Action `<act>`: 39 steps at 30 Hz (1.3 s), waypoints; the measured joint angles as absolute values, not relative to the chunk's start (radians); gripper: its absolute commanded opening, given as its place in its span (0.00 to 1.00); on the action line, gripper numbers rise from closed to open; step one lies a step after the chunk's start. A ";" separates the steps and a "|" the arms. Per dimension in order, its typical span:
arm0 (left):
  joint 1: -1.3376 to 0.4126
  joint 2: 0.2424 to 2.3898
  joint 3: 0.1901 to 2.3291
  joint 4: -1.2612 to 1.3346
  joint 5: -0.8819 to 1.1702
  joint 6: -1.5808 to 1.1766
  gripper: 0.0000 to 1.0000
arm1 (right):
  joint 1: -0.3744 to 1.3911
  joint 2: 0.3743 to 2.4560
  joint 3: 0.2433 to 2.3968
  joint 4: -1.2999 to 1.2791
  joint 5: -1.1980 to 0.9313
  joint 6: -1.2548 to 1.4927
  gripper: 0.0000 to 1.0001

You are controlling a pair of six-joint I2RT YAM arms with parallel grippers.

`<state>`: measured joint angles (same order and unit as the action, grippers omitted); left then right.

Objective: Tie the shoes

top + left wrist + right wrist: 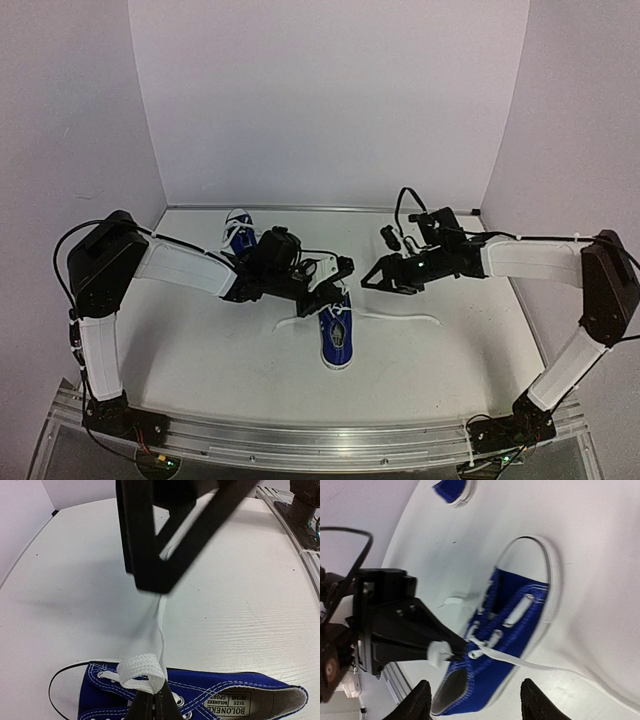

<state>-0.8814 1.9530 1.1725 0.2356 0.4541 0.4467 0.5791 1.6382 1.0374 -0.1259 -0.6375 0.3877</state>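
One blue shoe (338, 338) with a white toe cap lies mid-table, toe pointing toward the back wall. My left gripper (154, 696) is shut on a folded loop of its white lace (141, 672), just above the eyelets. In the top view the left gripper (334, 292) hangs over the shoe's top end. My right gripper (479, 702) is open and holds nothing; it hovers to the right of that shoe (512, 640), near the left one. A free lace end (560, 667) trails away across the table. The second shoe (238, 232) sits near the back wall.
Loose lace ends lie flat on the white table on both sides of the shoe, left (290, 325) and right (405, 318). White walls close the back and sides. A metal rail (320, 440) runs along the near edge by the arm bases.
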 measured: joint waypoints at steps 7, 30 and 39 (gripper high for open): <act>-0.881 1.953 1.172 0.238 0.450 0.447 0.00 | 0.509 1.594 1.029 -0.349 -0.336 0.304 0.57; -0.882 1.975 1.172 0.256 0.484 0.482 0.00 | 0.509 1.836 1.151 -0.673 0.085 0.077 0.52; -0.882 1.975 1.172 0.263 0.496 0.506 0.00 | 0.509 1.896 1.184 -0.682 0.035 0.044 0.00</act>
